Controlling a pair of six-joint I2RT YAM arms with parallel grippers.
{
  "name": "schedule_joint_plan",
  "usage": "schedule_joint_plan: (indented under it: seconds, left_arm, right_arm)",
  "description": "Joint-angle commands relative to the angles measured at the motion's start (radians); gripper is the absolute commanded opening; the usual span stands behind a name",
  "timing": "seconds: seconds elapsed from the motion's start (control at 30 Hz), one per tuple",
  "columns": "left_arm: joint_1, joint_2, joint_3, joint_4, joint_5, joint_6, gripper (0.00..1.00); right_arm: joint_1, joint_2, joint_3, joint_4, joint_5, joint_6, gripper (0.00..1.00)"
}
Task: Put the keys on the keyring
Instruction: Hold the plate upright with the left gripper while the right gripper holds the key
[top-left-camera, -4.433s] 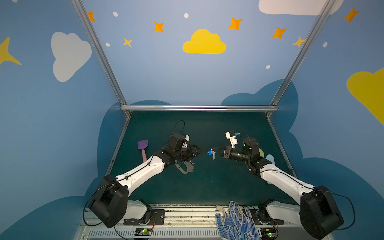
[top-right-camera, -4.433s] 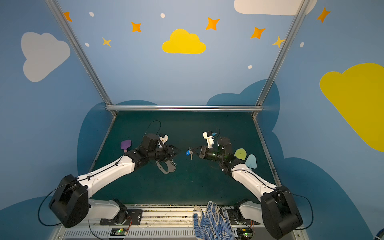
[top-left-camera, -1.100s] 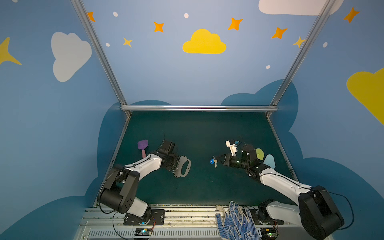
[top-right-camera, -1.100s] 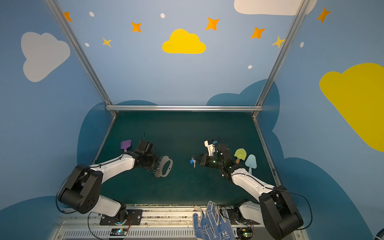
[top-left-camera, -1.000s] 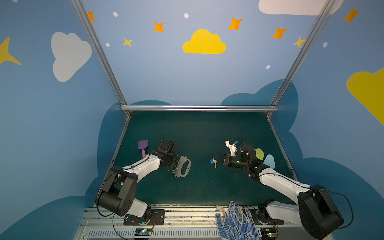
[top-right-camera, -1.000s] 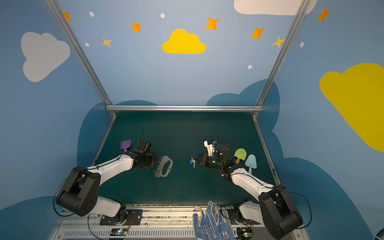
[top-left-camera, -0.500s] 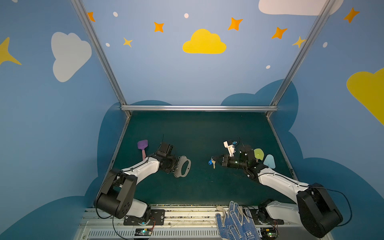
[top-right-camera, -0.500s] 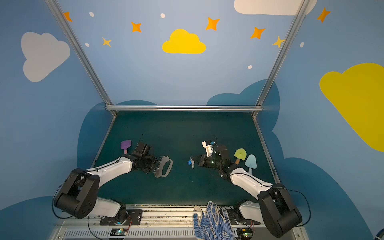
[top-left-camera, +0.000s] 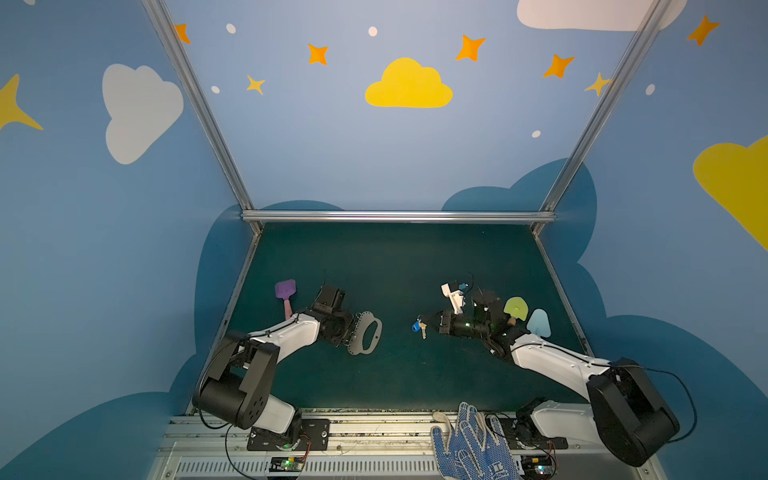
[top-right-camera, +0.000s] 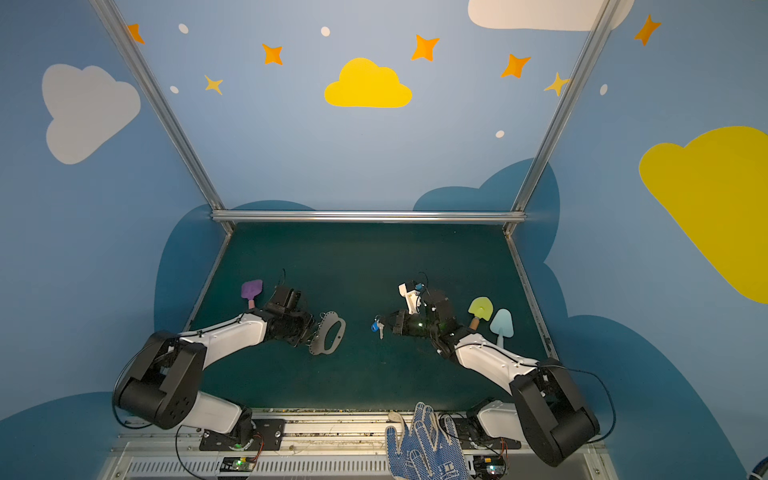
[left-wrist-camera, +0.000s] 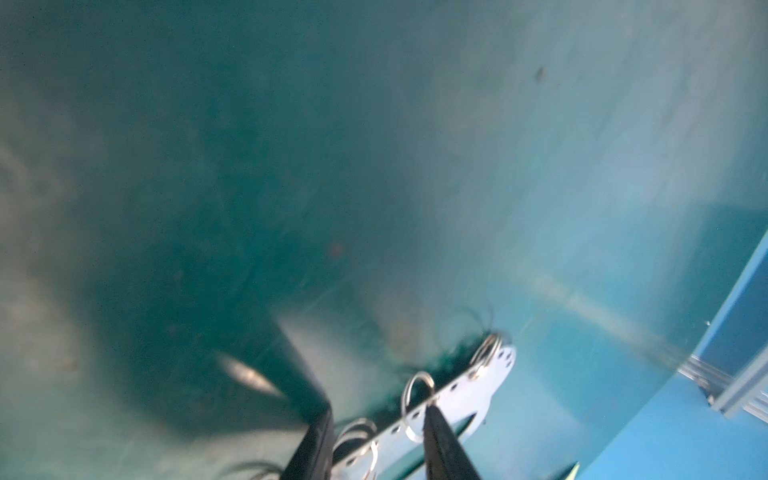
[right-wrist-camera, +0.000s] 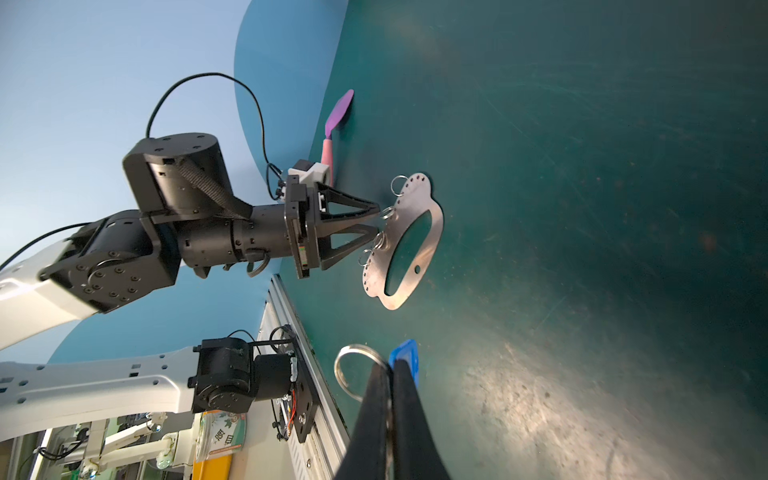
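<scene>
The keyring (top-left-camera: 358, 348) (top-right-camera: 320, 348), a flat grey plate with an oval slot, lies on the green mat left of centre. My left gripper (top-left-camera: 351, 332) (top-right-camera: 313, 332) sits low at its holed edge. Its fingers are open, and the plate's rim (left-wrist-camera: 478, 382) and small split rings lie between them in the left wrist view (left-wrist-camera: 376, 411). The right wrist view shows the same gap (right-wrist-camera: 377, 222) beside the plate (right-wrist-camera: 434, 224). My right gripper (top-left-camera: 430, 324) (right-wrist-camera: 390, 368) is shut on the keys (top-left-camera: 416, 327) (top-right-camera: 376, 327). Their blue tag (right-wrist-camera: 409, 353) and metal ring stick out past its tips.
A purple-headed spatula (top-left-camera: 285, 291) lies behind the left arm near the mat's left edge. A yellow-green spatula (top-left-camera: 516, 307) and a light blue one (top-left-camera: 539, 323) lie behind the right arm. A blue dotted glove (top-left-camera: 469, 444) hangs over the front rail.
Earlier both grippers met raised near the middle, the left holding nothing. That arm has since drawn back left and low, the plate lying on the mat. The right gripper has edged left with the keys.
</scene>
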Motion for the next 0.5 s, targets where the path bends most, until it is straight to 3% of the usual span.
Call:
schedule_joint_plan:
  seconds: [0.0, 0.13, 0.47]
  left_arm:
    - [0.004, 0.025, 0.018, 0.021, 0.006, 0.01, 0.35]
    - [0.005, 0.05, 0.039, 0.022, 0.005, 0.022, 0.33]
    - [0.006, 0.122, 0.072, 0.04, 0.021, 0.036, 0.15]
  right_arm:
    - [0.014, 0.014, 0.03, 0.028, 0.008, 0.002, 0.0]
    - [0.023, 0.025, 0.034, 0.033, 0.009, 0.002, 0.0]
    - [0.031, 0.034, 0.034, 0.043, 0.009, 0.008, 0.0]
